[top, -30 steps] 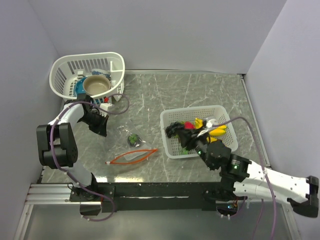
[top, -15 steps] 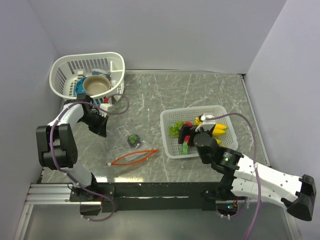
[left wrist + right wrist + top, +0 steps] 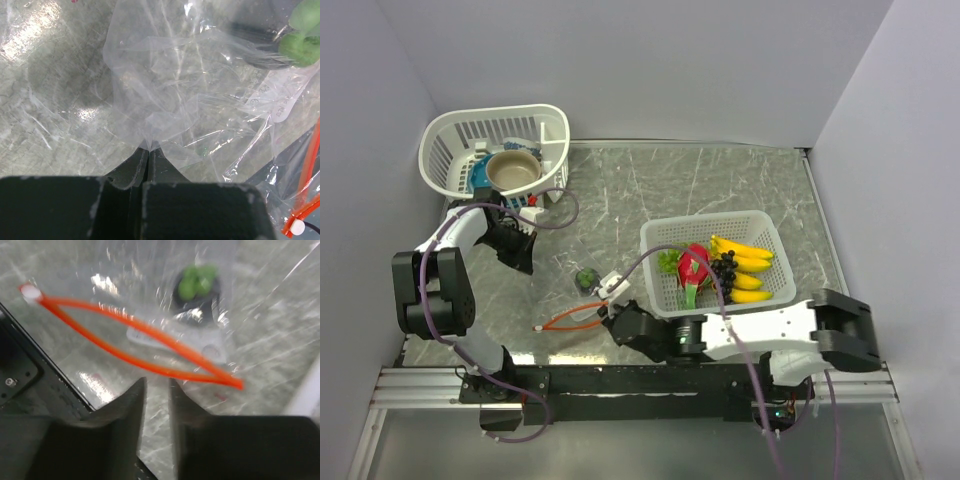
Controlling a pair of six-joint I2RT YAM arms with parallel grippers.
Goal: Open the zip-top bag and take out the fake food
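The clear zip-top bag [image 3: 565, 290] lies flat on the table, its orange-red zip strip [image 3: 585, 313] spread open in a loop. A green bumpy cluster [image 3: 586, 279] sits inside it and also shows in the right wrist view [image 3: 197, 281] and the left wrist view [image 3: 300, 37]. My left gripper [image 3: 526, 263] is shut on the bag's far plastic edge [image 3: 149, 142]. My right gripper [image 3: 612, 318] is low over the table just short of the zip strip [image 3: 150, 337], jaws slightly apart and empty [image 3: 157, 382]. The yellow bananas [image 3: 748, 265] and pink-red dragon fruit [image 3: 693, 265] lie in the rectangular basket.
The rectangular white mesh basket [image 3: 760, 222] stands at the right and also holds dark grapes [image 3: 723, 268]. A round white basket [image 3: 440, 165] at the back left holds a tan bowl [image 3: 512, 170]. The black rail [image 3: 620, 380] runs along the near edge.
My right arm has swung from over the rectangular basket leftward and down to the zip strip, leaving the dragon fruit in the basket. The left arm has not moved.
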